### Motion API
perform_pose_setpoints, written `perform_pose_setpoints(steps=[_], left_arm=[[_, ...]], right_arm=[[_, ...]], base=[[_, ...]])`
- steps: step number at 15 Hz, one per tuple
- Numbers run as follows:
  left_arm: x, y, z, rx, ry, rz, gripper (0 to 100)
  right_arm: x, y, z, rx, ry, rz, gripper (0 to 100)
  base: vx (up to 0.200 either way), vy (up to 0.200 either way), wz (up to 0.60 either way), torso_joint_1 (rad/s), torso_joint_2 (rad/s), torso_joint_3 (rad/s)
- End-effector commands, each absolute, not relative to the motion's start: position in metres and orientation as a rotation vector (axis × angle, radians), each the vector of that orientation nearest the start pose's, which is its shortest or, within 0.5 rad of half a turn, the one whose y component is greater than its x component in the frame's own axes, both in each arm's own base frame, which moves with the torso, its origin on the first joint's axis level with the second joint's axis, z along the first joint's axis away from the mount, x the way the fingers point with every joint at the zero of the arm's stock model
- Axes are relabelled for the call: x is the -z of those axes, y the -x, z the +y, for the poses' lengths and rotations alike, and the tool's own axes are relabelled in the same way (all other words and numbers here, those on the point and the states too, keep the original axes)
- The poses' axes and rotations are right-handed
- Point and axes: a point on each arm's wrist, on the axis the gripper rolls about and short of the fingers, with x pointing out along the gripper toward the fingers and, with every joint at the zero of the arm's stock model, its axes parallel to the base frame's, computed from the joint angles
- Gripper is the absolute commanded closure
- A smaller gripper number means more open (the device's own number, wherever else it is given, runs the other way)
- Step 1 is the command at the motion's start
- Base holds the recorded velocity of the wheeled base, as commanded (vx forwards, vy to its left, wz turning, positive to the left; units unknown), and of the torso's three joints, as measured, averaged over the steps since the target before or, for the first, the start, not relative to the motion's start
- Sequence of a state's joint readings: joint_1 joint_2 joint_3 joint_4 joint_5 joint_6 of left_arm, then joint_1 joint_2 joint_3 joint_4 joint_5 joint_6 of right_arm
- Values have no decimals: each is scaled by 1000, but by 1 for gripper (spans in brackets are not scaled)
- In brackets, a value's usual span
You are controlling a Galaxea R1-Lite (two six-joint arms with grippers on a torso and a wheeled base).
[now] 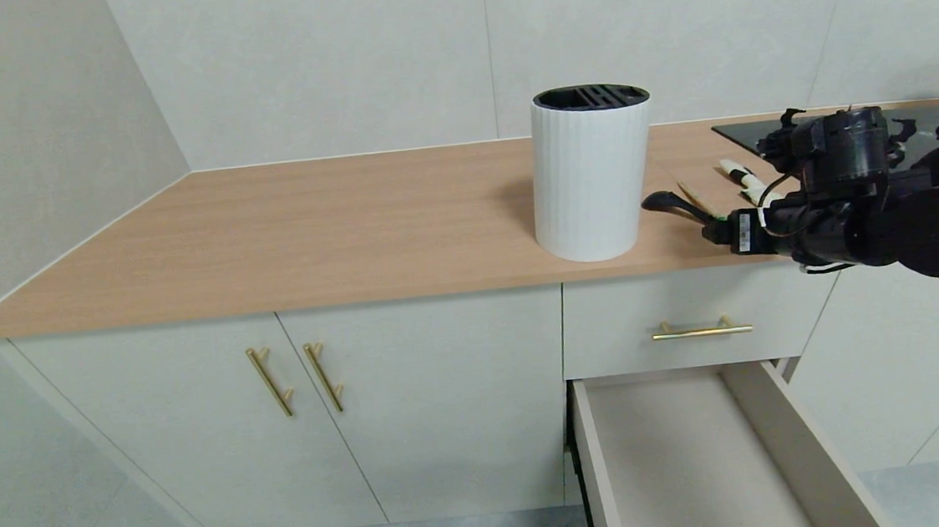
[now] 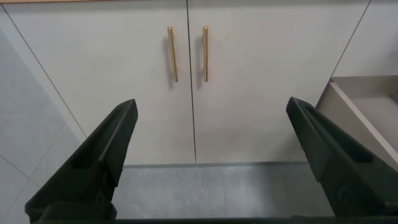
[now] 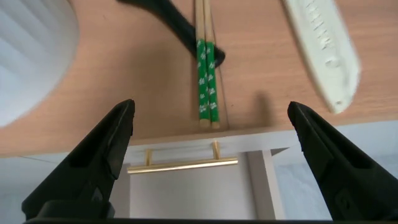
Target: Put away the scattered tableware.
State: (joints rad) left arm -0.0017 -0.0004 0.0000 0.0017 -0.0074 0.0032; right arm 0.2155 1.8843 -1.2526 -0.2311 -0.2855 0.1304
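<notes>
Tableware is lying scattered on the wooden surface, just beside a white ribbed holder with a black slotted top.

Hidden or unclear:
- The black utensil is showing only its handle in the right wrist view. There it is running out of frame, but in the head view its far part is showing to the left of the right arm.
- The white piece is also cut off at the frame edge, and its kind cannot be made out.
- The chopsticks are lying side by side with green wrapping near their ends. Their far lengths are running out of frame. They are crossing or touching the black handle; which is on top is unclear.

Count:
- Chopsticks: two.
- Black utensil: one.
- White piece: one.
- Holder: one.
- Closed drawer with a gold handle under the surface edge: one.
- Open drawer below it: one.
- Cupboard door handles: two.

The right tool is hovering over the near ends of the chopsticks at the front edge of the surface, its fingers spread wide apart and gripping nothing. The left tool is hanging low in front of the cupboard doors, its fingers likewise spread apart with nothing between them.
</notes>
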Motion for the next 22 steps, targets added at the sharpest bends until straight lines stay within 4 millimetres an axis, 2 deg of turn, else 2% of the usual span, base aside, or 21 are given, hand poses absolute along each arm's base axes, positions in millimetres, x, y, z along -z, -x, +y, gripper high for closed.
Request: perform_pose_setpoints(steps=[1,7,8,14,17,19,22], left_arm=[[-75,23,0,9,-3,2,0],[-75,23,0,9,-3,2,0],[-75,23,0,9,-3,2,0],[-75,23,0,9,-3,2,0],[-75,23,0,9,-3,2,0],[-75,23,0,9,-3,2,0],[-75,23,0,9,-3,2,0]], right_arm=[[-194,-371,74,97,-27,390,0],[-190,-376,75,97,-29,378,0],[-189,-376,74,99,-29,379,100],[-192,-374,74,95,-34,375,100],[-201,-365,73,92,-38,359,100],[-218,-347,70,87,-43,332,100],[-245,-307,65,54,-45,341,100]], base=[[0,0,0,0,0,0],[0,0,0,0,0,0],[0,0,0,0,0,0],[0,0,0,0,0,0],[0,0,0,0,0,0],[0,0,0,0,0,0],[0,0,0,0,0,0]])
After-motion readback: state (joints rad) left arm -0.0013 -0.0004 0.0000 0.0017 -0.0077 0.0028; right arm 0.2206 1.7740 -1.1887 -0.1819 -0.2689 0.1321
